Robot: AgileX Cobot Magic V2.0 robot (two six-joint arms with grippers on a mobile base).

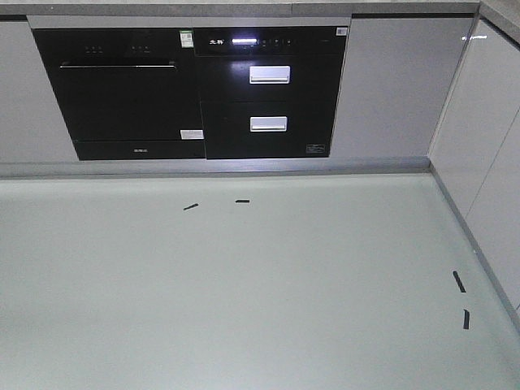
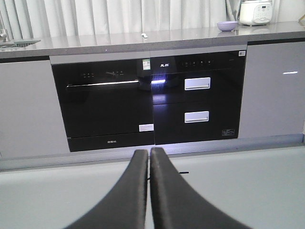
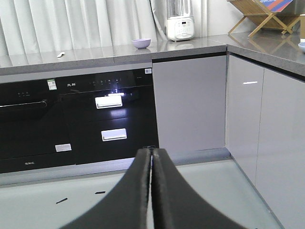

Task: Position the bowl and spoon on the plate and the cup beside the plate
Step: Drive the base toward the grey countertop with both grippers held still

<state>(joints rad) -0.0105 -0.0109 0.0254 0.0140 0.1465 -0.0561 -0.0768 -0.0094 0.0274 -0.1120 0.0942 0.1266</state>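
Far off on the grey countertop [image 2: 95,44] stand the lavender bowl [image 2: 227,26] and, to its left, the small pale spoon [image 2: 144,35]. The right wrist view shows the bowl [image 3: 141,43] and spoon [image 3: 60,54] too. A pale bluish sliver at that view's right edge, on the side counter, looks like the plate [image 3: 302,46], mostly cut off. I cannot make out the cup. My left gripper [image 2: 148,151] and right gripper [image 3: 152,150] are both shut with nothing between the fingers, held level high over the pale floor, well short of the counter. The front view shows neither gripper.
Black built-in ovens [image 1: 191,89] fill the cabinet front under the counter. A white cooker [image 2: 256,12] and blender [image 3: 180,21] stand by the bowl; a wooden rack [image 3: 259,14] sits on the side counter. White cabinets [image 1: 487,146] wall the right. Black tape marks [image 1: 191,206] dot the floor.
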